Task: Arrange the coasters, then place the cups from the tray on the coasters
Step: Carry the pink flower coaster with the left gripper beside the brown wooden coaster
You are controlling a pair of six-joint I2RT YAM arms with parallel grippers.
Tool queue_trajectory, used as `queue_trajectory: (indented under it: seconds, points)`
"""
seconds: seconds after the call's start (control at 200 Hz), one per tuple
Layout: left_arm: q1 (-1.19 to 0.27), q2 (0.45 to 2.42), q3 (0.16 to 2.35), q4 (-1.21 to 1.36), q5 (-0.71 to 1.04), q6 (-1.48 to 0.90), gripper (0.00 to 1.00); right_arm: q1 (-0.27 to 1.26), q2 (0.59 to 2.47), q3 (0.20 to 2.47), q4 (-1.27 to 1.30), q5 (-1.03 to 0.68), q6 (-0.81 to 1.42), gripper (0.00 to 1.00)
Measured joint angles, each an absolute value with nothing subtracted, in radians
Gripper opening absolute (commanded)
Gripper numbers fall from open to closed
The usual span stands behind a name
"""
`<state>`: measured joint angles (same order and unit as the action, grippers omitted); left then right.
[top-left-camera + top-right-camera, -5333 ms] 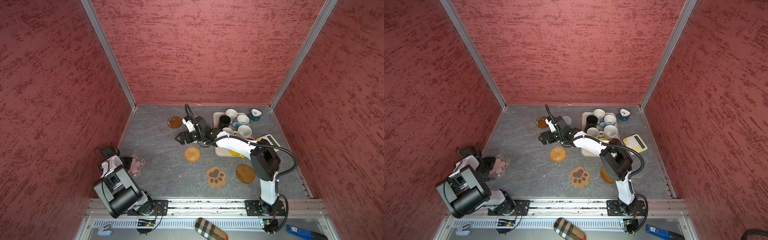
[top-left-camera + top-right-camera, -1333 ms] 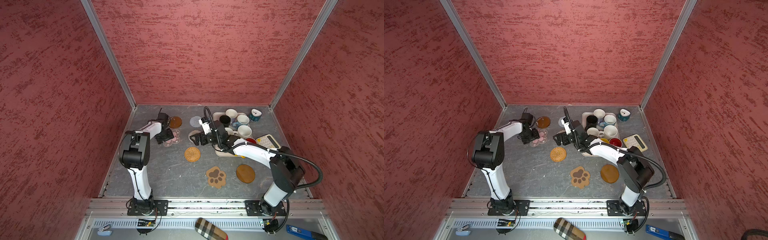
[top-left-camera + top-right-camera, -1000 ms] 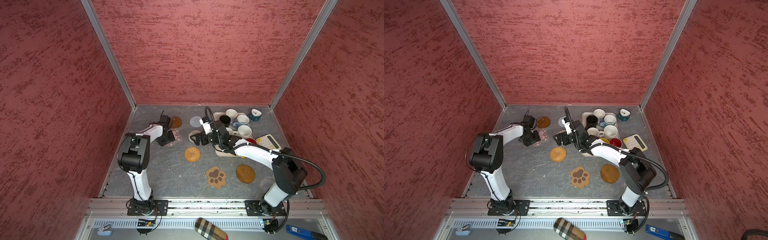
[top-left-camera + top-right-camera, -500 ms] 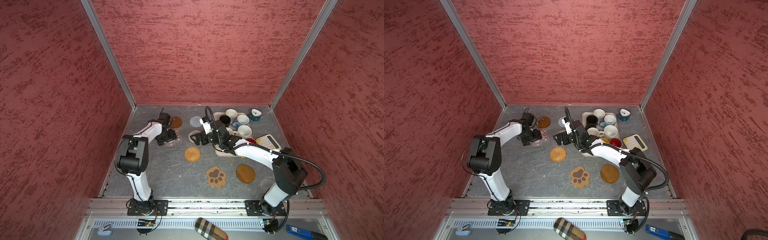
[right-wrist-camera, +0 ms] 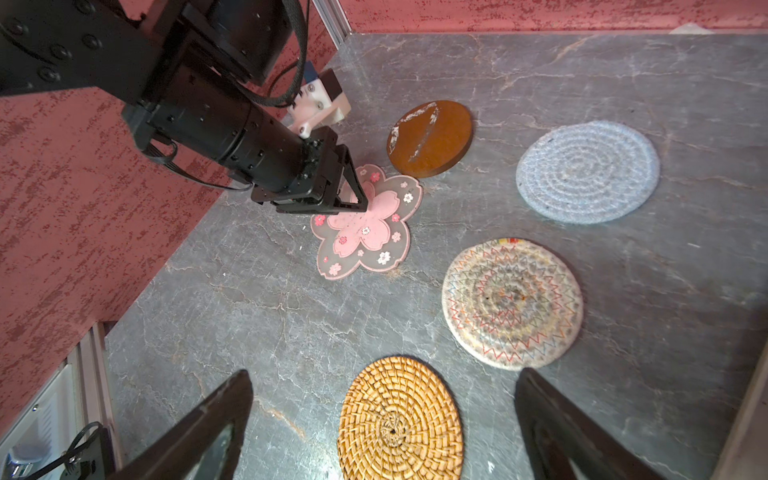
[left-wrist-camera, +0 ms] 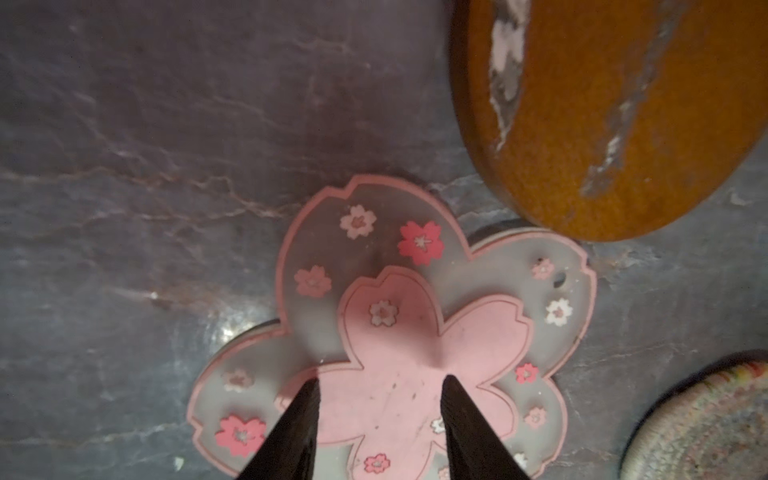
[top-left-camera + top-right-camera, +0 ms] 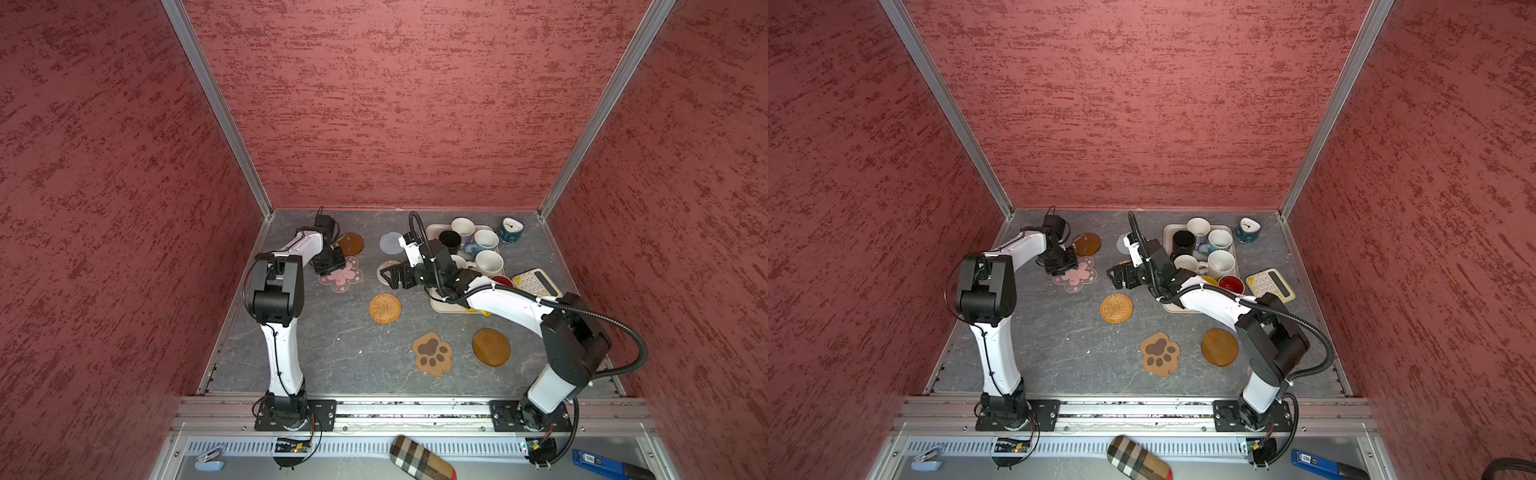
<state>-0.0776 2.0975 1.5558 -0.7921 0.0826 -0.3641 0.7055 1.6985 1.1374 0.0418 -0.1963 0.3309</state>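
My left gripper (image 6: 380, 380) stands open low over the pink flower coaster (image 6: 419, 332), its tips on the pink middle, next to a brown wooden disc (image 7: 350, 244). Nothing is between its fingers. My right gripper (image 5: 382, 386) hangs wide open and empty above the rattan round (image 5: 399, 419), beside the beige woven round (image 5: 511, 303) and the grey woven round (image 5: 586, 170). A paw coaster (image 7: 432, 354) and another brown disc (image 7: 491, 347) lie nearer the front. Several cups, among them a black one (image 7: 449, 240), stand in the tray (image 7: 440, 306), partly hidden by the right arm.
A teal alarm clock (image 7: 511, 229) sits at the back right corner and a cream calculator (image 7: 534, 282) right of the tray. Red walls close in three sides. A plaid case (image 7: 422, 459) and a blue tool (image 7: 602, 463) lie below the front rail.
The left arm brought the flower coaster from the front left to beside the back brown disc. In the last second its jaws widened, then narrowed. The right arm has moved a little to the right.
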Motion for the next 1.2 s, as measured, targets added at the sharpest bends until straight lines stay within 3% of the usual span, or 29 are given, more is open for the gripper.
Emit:
queue_trajectory:
  seconds: [0.827,1.197]
  points:
    - [-0.153,1.972,1.320,-0.563,-0.023,-0.414,0.43,0.700,1.704,1.138,0.025,-0.197,0.329,0.99]
    - [-0.197,1.908,1.235,-0.542,0.009,-0.445,0.42,0.700,1.707,1.138,0.026,-0.199,0.331,0.99]
